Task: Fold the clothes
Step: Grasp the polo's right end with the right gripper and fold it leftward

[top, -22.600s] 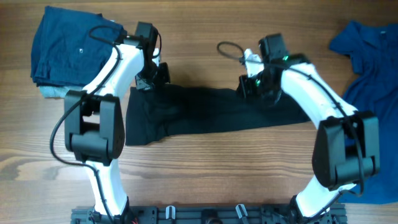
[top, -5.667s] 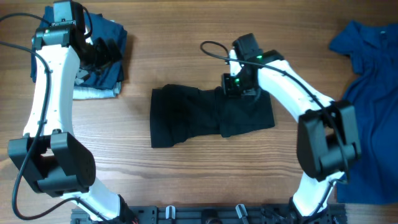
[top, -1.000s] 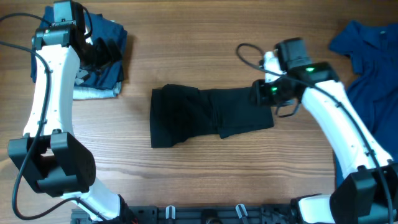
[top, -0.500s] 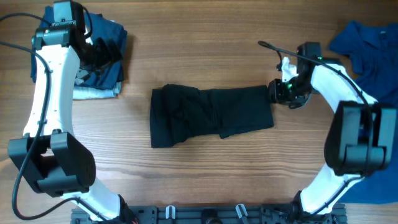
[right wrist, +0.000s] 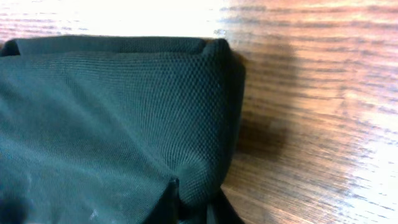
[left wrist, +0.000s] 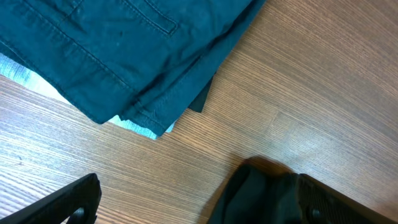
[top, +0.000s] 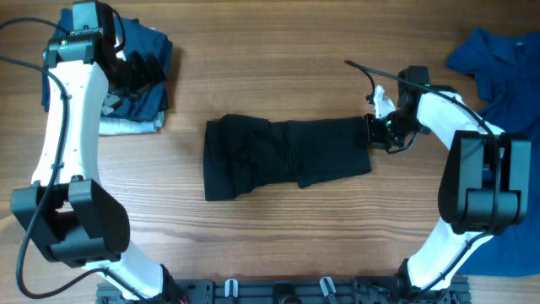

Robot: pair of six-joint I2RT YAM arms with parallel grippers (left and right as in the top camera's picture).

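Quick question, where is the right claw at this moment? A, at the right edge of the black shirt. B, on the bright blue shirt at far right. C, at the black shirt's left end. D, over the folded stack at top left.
A: the right claw sits at the right edge of the black shirt, and its wrist view shows the fabric pinched in it.

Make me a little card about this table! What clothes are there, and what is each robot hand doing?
middle: black shirt, folded into a long bundle on the wooden table
right gripper: shut, pinching the black shirt's right edge
left gripper: open, above the navy stack, holding nothing
far right: bright blue shirt, lying loose, not folded
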